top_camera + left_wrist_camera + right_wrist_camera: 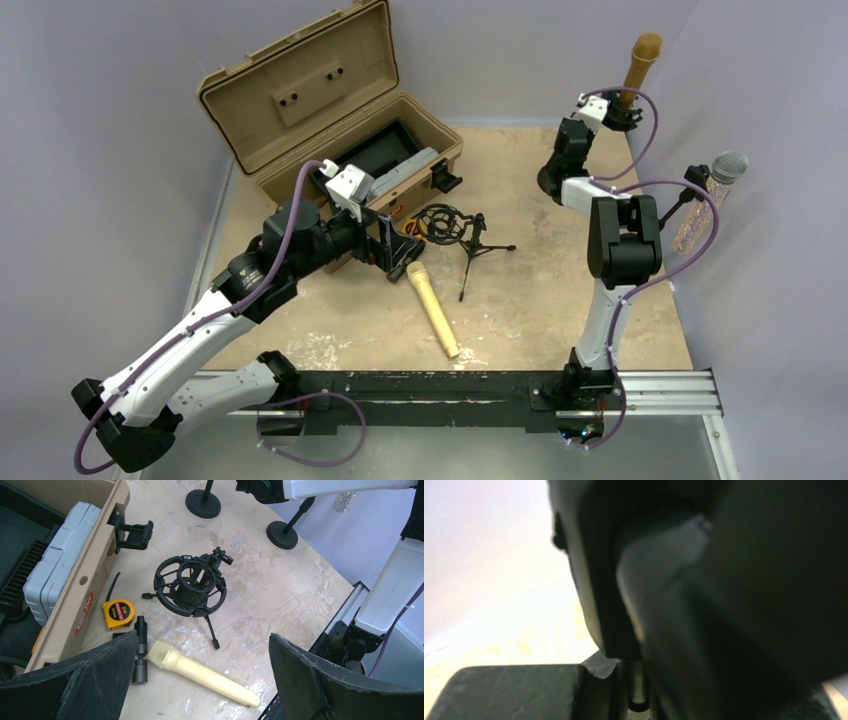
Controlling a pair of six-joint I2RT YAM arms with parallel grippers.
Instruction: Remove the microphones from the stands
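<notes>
The brown microphone (643, 62) stood upright on its stand (202, 504), well to the right of the tan case (300, 100) and about level with its lid. The right gripper (622, 112) sat at the microphone's lower end with its jaws drawn almost together, though the blurred wrist view did not show whether they pinched it. Just in front of the case, the left gripper (204, 645) hung with its jaws spread wide and empty above a cream microphone (433, 308) lying flat.
</notes>
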